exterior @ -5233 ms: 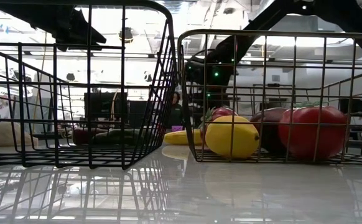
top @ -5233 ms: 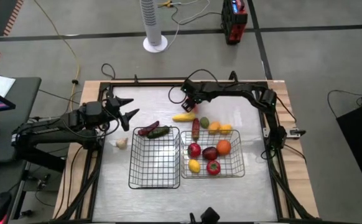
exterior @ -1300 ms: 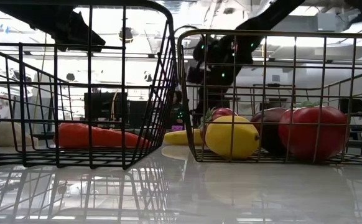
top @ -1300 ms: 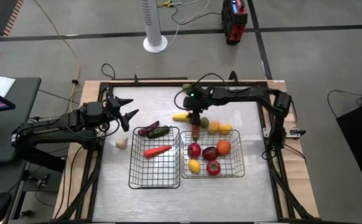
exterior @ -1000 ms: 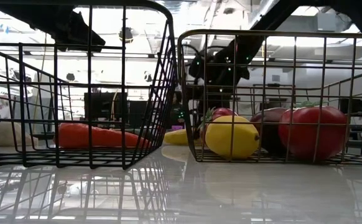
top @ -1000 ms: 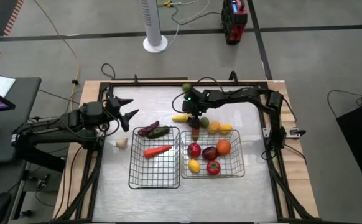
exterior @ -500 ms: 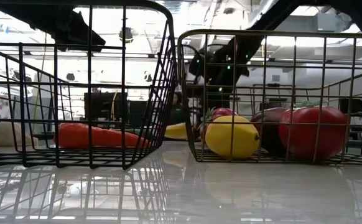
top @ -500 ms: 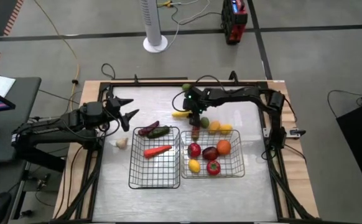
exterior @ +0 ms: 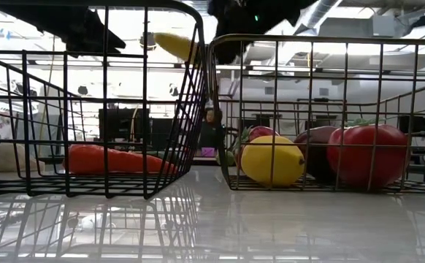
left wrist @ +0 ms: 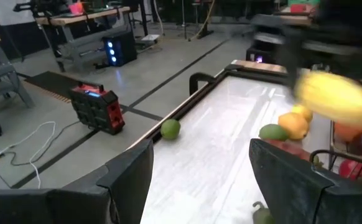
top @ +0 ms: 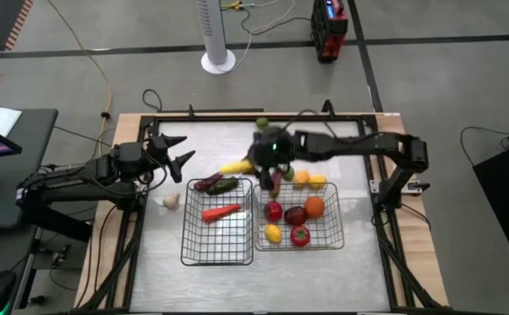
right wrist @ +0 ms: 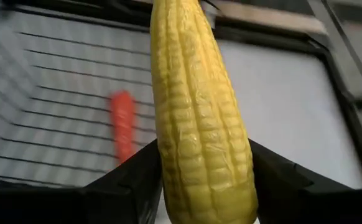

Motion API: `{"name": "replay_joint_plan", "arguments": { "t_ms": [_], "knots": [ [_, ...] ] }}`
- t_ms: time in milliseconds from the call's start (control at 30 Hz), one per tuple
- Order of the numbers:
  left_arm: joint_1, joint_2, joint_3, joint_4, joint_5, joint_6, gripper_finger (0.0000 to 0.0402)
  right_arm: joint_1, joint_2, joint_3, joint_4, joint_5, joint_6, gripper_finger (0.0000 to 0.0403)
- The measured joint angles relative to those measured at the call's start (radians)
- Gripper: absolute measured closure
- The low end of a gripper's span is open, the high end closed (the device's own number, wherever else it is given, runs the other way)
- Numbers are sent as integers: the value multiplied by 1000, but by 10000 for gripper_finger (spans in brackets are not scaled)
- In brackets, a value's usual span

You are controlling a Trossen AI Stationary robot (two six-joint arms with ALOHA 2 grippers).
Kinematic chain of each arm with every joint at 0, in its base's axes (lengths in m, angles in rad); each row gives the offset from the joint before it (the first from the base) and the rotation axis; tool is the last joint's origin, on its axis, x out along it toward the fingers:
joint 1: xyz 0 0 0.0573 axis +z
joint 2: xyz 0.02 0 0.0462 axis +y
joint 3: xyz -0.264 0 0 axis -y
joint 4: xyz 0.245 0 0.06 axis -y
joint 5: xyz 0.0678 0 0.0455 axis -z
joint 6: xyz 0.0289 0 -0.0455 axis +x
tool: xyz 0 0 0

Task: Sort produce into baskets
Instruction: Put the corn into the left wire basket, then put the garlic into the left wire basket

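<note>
My right gripper [top: 256, 163] is shut on a yellow corn cob [top: 235, 166], held in the air over the far rim of the left wire basket [top: 217, 254]. That basket holds a red carrot [top: 221, 212]. The right basket [top: 335, 229] holds several round pieces. A maroon and a green long piece [top: 215, 184] lie against the left basket's far rim. Garlic [top: 170, 201] lies on the table left of it. My left gripper [top: 183, 160] is open and empty at the table's left. My right gripper pinches the corn cob between its two fingers [right wrist: 134, 183], near one end [right wrist: 199, 180]. The cob lies along the fingers and sticks out past them toward the table's left. It is lifted clear, high above the baskets in the low view [exterior: 176, 45].
A green, a yellow and an orange piece [top: 303, 179] lie on the table behind the right basket, with a maroon one [top: 275, 185] beside them. A green lime [top: 261, 122] sits at the table's far edge. A black frame [top: 237, 118] rims the table.
My right gripper has taken the corn cob off the table behind the baskets, lifted it well clear and carried it toward the table's left, over the left basket's far rim. My left arm has kept still.
</note>
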Motion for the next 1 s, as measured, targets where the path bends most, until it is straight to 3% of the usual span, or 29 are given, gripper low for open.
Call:
{"name": "replay_joint_plan", "arguments": {
  "t_ms": [200,300,400,633,833,1000],
  "knots": [
    [0,1,0,3,11,-29,145,113,39,18,77,-22,22,168],
    [0,1,0,3,53,-50,145,129,70,41,100,-59,38,157],
    [0,19,0,-22,103,-76,145,123,73,42,72,-31,34,144],
    [-1,69,0,-201,185,-152,145,61,25,44,-9,26,53,138],
    [-26,52,42,-393,258,-313,145,13,17,-9,15,27,64,138],
    [-85,79,147,-560,189,-429,145,-29,-42,-74,71,73,52,137]
  ]
}}
